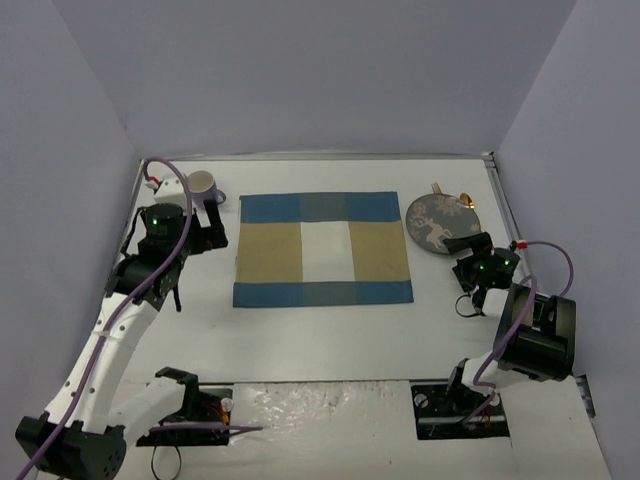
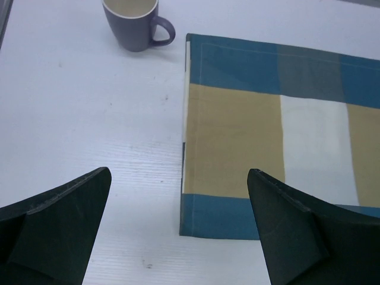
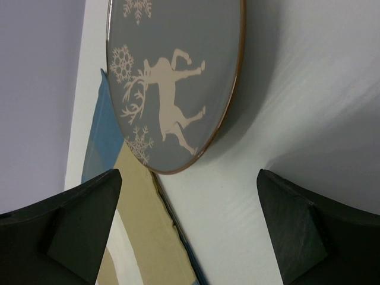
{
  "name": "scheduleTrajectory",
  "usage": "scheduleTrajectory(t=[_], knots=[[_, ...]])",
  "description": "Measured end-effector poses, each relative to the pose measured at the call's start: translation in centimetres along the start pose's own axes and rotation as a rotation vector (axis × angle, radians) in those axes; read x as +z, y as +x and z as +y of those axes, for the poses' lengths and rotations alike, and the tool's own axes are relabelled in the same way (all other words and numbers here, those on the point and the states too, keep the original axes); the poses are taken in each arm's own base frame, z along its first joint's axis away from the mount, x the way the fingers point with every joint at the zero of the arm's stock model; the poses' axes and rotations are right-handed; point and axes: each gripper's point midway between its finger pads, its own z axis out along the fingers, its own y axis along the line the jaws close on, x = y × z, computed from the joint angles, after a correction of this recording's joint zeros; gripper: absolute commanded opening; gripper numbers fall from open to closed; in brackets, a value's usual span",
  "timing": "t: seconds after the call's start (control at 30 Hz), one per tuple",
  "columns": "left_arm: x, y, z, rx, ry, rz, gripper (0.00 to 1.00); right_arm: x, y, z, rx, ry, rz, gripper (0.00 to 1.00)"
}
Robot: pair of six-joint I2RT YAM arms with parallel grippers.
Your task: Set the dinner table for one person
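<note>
The left pincer hangs wide open above the tabletop, holding nothing. Its two dark fingers are high up, by the left edge of the placemat. Beyond the pincer, a lilac mug with a pale inside stands upright on the bare tabletop. Its handle points toward the placemat's far left corner and stops just short of it.

The right pincer is also spread wide and empty, and it is aimed at the plate. The plate is grey with a copper-coloured rim and shows a white reindeer among snowflakes. It lies flat by the placemat's far right corner, and whether its rim touches or slightly overlaps the cloth cannot be told. From above, something small and gold-coloured peeks out behind the plate, too hidden to name.

The placemat, blue and tan checks around a white centre, lies flat in the middle of the white tabletop, between the two arms. The tabletop has lilac walls on three sides.
</note>
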Motion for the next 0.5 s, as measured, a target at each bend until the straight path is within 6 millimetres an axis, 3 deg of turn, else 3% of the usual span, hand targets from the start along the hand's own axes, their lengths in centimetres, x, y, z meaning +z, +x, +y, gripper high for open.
scheduleTrajectory(t=[0.2, 0.5], knots=[[0.0, 2.2, 1.8, 0.037, -0.066, 0.031, 0.97, 1.7, -1.3, 0.6, 0.062, -0.026, -0.039, 0.93], [0.0, 2.1, 2.6, 0.053, -0.109, 0.021, 0.97, 3.9, -2.4, 1.3, 0.145, -0.087, -0.079, 0.78]])
